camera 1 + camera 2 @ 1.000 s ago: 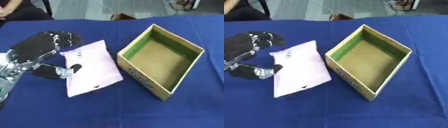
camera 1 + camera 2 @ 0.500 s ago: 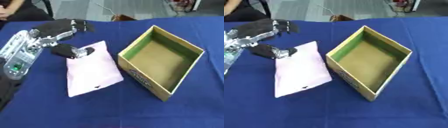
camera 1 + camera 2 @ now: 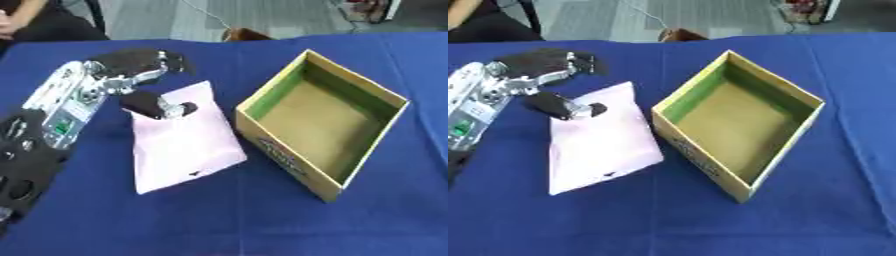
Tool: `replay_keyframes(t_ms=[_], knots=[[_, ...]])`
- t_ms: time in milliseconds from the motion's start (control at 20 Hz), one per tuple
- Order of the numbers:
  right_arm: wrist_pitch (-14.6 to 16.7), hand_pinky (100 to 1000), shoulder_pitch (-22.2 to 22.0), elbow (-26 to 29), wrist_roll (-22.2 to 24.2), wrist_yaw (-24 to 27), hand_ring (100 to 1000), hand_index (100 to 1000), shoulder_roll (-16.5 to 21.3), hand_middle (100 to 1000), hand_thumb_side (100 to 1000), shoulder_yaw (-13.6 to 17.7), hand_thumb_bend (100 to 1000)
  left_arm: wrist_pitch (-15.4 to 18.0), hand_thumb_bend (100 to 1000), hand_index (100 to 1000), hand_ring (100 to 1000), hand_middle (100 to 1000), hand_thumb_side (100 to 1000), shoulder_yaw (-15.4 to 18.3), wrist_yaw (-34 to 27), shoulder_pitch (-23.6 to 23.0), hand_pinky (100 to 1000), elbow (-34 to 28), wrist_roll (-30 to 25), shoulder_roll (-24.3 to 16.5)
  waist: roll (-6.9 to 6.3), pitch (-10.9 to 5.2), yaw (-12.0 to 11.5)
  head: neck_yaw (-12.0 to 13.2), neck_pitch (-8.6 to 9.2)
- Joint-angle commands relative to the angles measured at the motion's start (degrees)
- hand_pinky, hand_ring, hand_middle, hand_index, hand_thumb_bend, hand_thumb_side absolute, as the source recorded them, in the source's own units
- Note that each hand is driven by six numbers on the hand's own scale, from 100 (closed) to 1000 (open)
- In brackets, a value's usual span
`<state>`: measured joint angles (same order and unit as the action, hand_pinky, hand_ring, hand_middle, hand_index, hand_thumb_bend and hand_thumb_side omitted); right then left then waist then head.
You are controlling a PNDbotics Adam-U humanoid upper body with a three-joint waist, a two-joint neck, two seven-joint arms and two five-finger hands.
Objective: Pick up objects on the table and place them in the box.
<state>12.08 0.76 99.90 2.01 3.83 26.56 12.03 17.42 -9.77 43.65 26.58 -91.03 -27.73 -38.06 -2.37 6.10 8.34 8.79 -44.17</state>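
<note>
One pink packet [image 3: 184, 145], one open box [image 3: 325, 117], both on blue tabletop [image 3: 219, 220]. Left hand [image 3: 131, 67] over packet's far end, fingers extended, thumb tip above it, gripping nothing. Right hand unseen.

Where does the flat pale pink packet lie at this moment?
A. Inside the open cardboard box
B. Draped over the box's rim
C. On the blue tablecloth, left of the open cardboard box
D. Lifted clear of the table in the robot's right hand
C: the flat pale pink packet lies on the blue tablecloth, left of the open cardboard box, whose inside holds nothing; the left hand is at its far end.
</note>
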Motion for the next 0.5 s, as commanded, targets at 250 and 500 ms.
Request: replay_keyframes(t_ms=[250, 500], knots=[[0.09, 491, 0.15, 0.63, 0.23, 0.08, 612, 920, 1.5, 801, 768, 0.25, 608, -0.37, 419, 905, 719, 875, 891, 0.29, 2.98, 1.78, 575, 3.69, -0.2, -0.32, 0.23, -0.48, -0.05, 0.59, 0.05], [0.1, 491, 0.12, 0.62, 0.19, 0.07, 612, 920, 1.41, 801, 769, 0.31, 608, -4.53, 389, 906, 737, 867, 886, 0.67, 6.53, 1.91, 593, 7.92, 4.65, 2.13, 0.31, -0.42, -0.05, 0.46, 0.05]])
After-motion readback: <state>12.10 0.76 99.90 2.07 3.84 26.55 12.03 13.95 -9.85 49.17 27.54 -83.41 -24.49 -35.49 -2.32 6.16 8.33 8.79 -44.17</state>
